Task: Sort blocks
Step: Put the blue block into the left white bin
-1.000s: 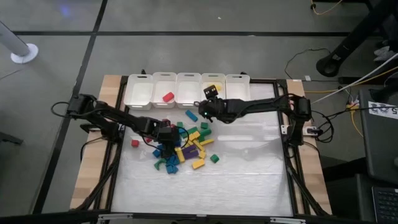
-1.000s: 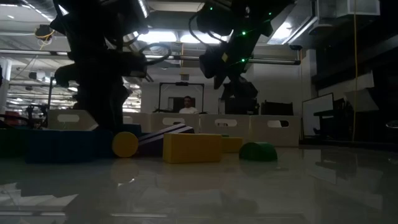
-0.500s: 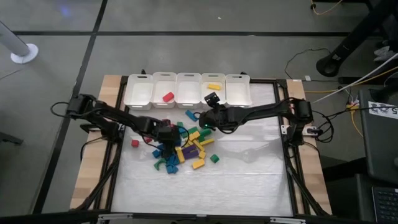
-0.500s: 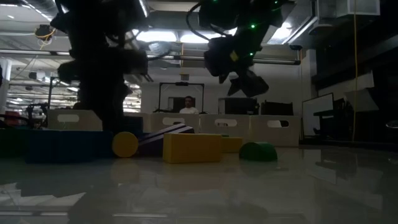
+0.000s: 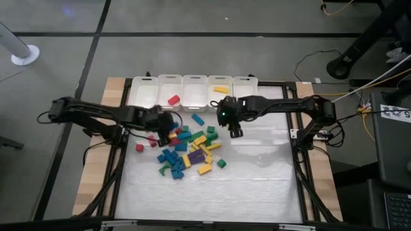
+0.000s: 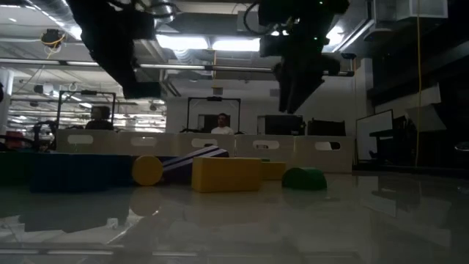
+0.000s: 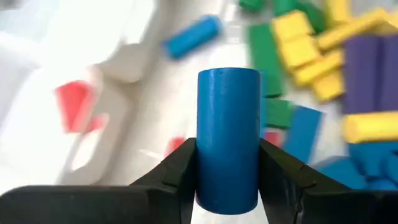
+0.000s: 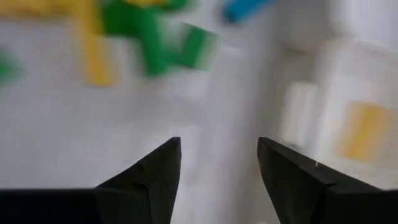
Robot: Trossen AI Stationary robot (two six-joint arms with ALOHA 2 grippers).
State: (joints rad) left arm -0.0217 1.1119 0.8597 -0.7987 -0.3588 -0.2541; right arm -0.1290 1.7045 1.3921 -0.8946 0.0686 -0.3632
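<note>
Two grippers hang above the table [image 5: 257, 186]. Left gripper [image 7: 227, 180] is clamped on a blue cylinder block [image 7: 228, 137] beside the block pile [image 5: 189, 151]. Right gripper [image 8: 217, 171] stands apart, holding nothing, near the white bins [image 5: 192, 93].

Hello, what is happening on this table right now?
Two robot arms are sorting small coloured blocks into a row of white bins. The left gripper is shut on a blue cylinder block and holds it above the left edge of the pile of blocks, near the bins. The right gripper is open and empty, over bare table right of the pile. One bin holds a red block, another a yellow block.
</note>
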